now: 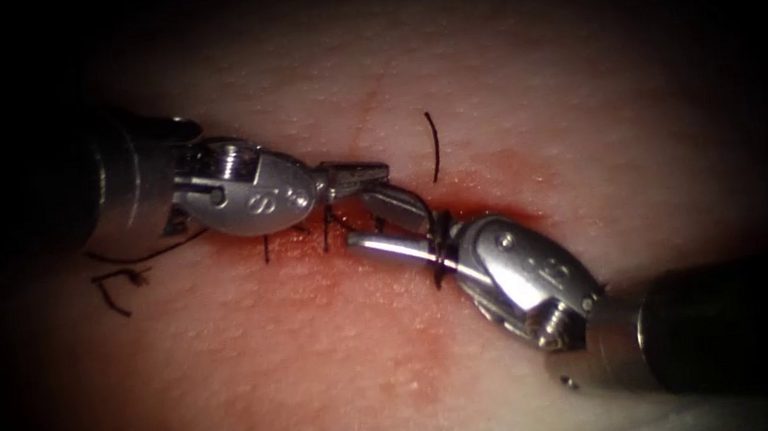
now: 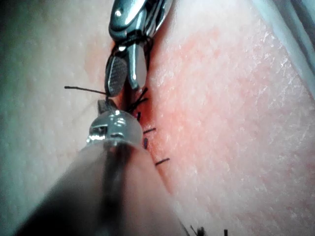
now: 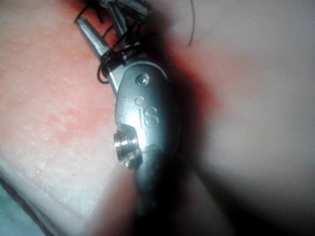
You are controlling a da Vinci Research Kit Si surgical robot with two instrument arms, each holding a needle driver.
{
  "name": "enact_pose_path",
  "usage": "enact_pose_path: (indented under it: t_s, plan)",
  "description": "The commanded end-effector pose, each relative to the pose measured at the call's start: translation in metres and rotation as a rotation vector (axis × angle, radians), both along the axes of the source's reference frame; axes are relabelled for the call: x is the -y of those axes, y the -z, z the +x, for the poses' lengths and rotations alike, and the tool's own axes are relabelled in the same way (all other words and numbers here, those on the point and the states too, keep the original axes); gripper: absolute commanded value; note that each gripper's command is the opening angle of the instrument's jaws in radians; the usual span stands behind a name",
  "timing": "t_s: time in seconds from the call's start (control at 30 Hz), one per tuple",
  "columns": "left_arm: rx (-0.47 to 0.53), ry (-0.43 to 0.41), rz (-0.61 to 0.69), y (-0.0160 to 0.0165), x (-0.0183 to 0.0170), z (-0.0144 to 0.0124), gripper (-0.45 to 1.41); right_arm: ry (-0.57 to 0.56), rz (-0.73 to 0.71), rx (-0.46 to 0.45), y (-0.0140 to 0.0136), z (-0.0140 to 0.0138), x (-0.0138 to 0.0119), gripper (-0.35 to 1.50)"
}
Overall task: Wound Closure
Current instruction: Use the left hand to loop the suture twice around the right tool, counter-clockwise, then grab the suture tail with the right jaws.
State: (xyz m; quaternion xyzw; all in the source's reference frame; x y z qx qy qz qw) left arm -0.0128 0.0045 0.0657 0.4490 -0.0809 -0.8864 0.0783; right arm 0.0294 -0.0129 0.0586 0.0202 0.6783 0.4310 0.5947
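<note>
Centrally, over the cut (image 1: 373, 104): right tool (image 1: 375, 218), jaws parted, thread (image 1: 442, 252) wrapped around them; left tool (image 1: 357, 176), shut, tip just outside those jaws, grasp unclear. Tools tip to tip; needle not identified.

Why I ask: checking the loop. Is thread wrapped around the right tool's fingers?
Yes, dark thread coils around the right tool's open fingers near their hinge, in the endoscope view.

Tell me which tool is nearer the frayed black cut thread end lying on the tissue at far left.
Left. The left tool comes in just above the frayed thread end; the right tool sits across the cut, far right.
</note>
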Motion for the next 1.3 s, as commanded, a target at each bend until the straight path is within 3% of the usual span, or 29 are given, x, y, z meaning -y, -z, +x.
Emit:
enact_pose_path:
  t_s: [0.03, 0.1, 0.17, 0.3, 0.5, 0.53, 0.67, 0.77, 0.87, 1.03, 1.3]
  plan:
    - [0.002, 0.008, 0.002, -0.0007, 0.0, -0.0006, -0.45, -0.016, 0.008, 0.007, -0.0003, 0.0009, 0.0004, 0.36]
    - [0.004, 0.014, 0.009, -0.0008, 0.0003, -0.0007, -0.45, -0.042, 0.023, 0.007, -0.0001, 0.0009, 0.0005, 0.52]
    - [0.012, 0.019, 0.018, -0.0011, 0.0, -0.0005, -0.45, -0.045, 0.035, -0.075, 0.0, 0.0009, 0.0007, 0.51]
    - [0.016, 0.018, 0.021, -0.0015, 0.0001, -0.0001, -0.45, -0.097, 0.058, -0.076, 0.0004, 0.0003, 0.0005, 0.49]
    - [0.021, 0.036, 0.03, -0.0015, 0.0022, -0.0005, -0.45, -0.184, 0.097, 0.005, 0.0007, 0.0001, 0.0005, 0.56]
    - [0.024, 0.037, 0.026, -0.0014, 0.0026, -0.0007, -0.45, -0.288, 0.144, -0.019, 0.0014, -0.0001, 0.0003, 0.52]
    - [0.041, 0.071, 0.03, -0.0008, 0.0031, -0.001, -0.45, -0.39, 0.194, 0.017, 0.0021, -0.0003, 0.0005, 0.66]
    - [0.054, 0.089, 0.035, -0.0004, 0.0031, -0.0015, -0.45, -0.413, 0.209, 0.118, 0.0024, -0.0005, 0.0006, 0.69]
    - [0.059, 0.091, 0.035, -0.0004, 0.0031, -0.0019, -0.45, -0.448, 0.24, 0.156, 0.0023, -0.0005, 0.0008, 0.74]
    - [0.061, 0.092, 0.036, -0.0002, 0.003, -0.0023, -0.45, -0.495, 0.292, 0.183, 0.0021, -0.0006, 0.0012, 0.86]
    - [0.066, 0.096, 0.04, -0.0002, 0.0025, -0.0033, -0.45, -0.556, 0.352, 0.21, 0.001, -0.0017, 0.0006, 0.84]
